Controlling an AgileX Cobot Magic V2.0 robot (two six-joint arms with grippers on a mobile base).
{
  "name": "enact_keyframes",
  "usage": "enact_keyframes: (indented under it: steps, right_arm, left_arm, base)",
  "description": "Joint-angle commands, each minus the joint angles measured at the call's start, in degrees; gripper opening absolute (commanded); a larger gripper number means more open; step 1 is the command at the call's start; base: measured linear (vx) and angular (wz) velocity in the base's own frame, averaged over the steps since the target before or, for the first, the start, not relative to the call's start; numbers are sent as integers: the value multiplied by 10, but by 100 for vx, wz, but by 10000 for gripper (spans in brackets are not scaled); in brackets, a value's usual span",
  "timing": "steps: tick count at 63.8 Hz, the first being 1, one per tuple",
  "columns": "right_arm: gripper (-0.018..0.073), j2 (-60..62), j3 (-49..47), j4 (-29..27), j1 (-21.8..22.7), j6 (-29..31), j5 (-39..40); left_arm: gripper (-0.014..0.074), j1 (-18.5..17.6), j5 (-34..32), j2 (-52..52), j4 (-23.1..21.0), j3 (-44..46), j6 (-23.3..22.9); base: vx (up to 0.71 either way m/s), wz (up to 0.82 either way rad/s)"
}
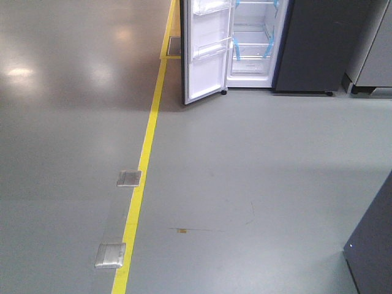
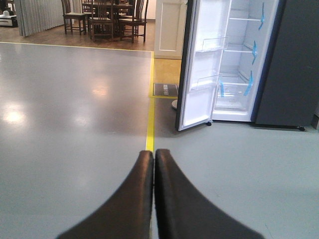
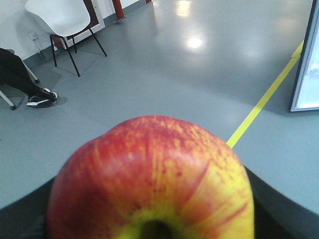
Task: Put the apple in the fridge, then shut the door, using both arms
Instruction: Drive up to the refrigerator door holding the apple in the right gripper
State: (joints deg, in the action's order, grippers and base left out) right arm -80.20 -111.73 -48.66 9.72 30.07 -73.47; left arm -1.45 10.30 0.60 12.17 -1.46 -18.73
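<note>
Grips one apple [image 3: 149, 169] in the right gripper [image 3: 152, 214] (only dark finger edges show past the fruit). Shows the left gripper [image 2: 153, 164] pinched shut on nothing. Faces one fridge [image 1: 257, 37], well apart across the floor [image 1: 245, 184], with its left door [image 1: 205, 55] standing open left of the white shelves [image 1: 250, 46]. Probably needs a drive forward first; puts the empty left side nearer the door, the loaded right nearer the shelves.

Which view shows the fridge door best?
Left wrist: the door stands open, nearly full height, bins visible. The front view crops its top; right wrist shows only a sliver at the frame's edge.
</note>
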Motion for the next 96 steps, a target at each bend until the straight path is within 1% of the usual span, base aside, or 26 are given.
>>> enact_keyframes:
  steps: [1,96]
  right_arm:
    - [-6,14,-11,-30,1,3,4]
    - [-6,14,-11,-30,1,3,4]
  left_arm:
    - [-6,-3,-44,8,-3,-12,-2]
    - [-6,-3,-44,8,-3,-12,-2]
  base:
    - [28,2]
    - [27,-2]
